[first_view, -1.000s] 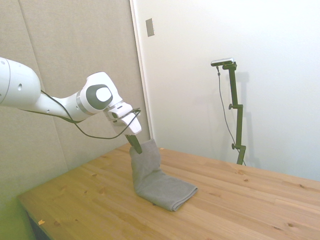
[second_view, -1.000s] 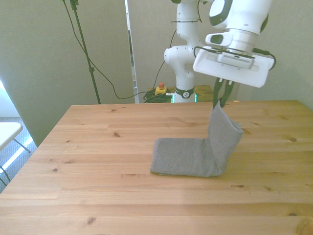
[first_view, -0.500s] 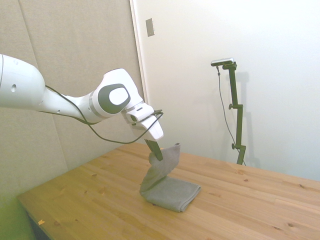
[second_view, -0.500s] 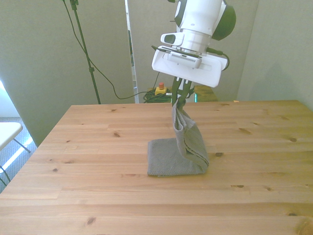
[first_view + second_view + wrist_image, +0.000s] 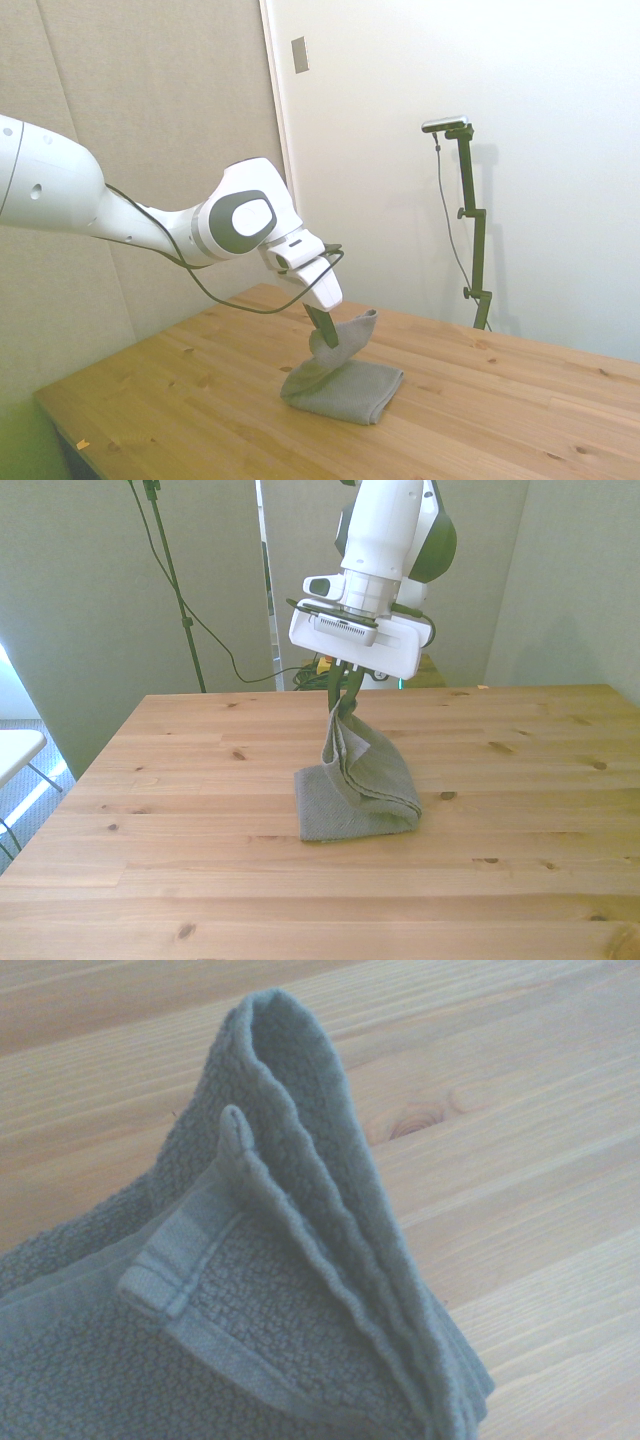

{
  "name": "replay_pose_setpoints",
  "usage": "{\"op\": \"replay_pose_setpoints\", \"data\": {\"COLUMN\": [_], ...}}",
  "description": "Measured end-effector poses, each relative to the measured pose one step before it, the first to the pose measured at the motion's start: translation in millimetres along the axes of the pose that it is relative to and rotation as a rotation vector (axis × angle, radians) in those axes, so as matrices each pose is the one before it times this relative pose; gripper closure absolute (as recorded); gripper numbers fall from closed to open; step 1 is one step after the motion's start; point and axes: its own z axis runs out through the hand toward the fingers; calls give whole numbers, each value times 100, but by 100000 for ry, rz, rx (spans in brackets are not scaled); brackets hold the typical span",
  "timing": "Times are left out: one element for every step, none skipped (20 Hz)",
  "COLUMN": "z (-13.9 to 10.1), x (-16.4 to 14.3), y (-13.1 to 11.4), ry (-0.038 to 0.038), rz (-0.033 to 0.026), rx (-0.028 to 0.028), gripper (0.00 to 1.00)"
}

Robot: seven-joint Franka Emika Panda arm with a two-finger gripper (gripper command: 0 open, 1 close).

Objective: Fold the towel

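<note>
Near the middle of the frame, the gripper (image 5: 340,691) hangs below the white arm (image 5: 385,540) and pinches one end of the grey towel (image 5: 352,795), its fingers closed on the cloth. That end is lifted and leans over the rest, which lies flat on the wooden table (image 5: 200,810). The layers show as curved edges along the raised part.

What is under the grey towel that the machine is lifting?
Only the wooden table. The gripper holds one end of the towel up; the rest lies flat, hiding the wood beneath it.
</note>
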Motion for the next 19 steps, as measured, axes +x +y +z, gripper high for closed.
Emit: {"op": "replay_pose_setpoints", "data": {"z": [15, -4, -13, -15, -18, -31, -58, -79, -126, -147, -151, -194, -249, -274, -240, -183, -217, -247, -240], "x": [27, 6, 7, 10, 8, 6, 12, 11, -7, -108, -251, -399, -483, -626, -780, -1039, -1269, -1471, -1514], "y": [15, 1, -3, -6, 0, 5, 10, 21, 56, 146, 299, 503, 646, 803, 903, 1040, 1047, 1017, 935], "ry": [-7, 5, 14, 18, 17, 24, 46, 50, -193, -1226, -2217, -2821, -2837, -2719, -1962, -1038, -456, -234, -156], "rz": [-3, -52, -56, -78, -85, -95, -81, -128, -319, -839, -1513, -2066, -2103, -2180, -2176, -2337, -1873, -1859, -1894], "rx": [-22, 9, 24, 31, 30, 48, 91, 119, 271, 613, 771, 576, 306, 222, 306, 227, 184, 214, 339], "gripper": [0, 0, 0, 0, 0, 0, 0, 0, 0, 0, 0, 0, 0, 0, 0, 0, 0, 0, 0]}}
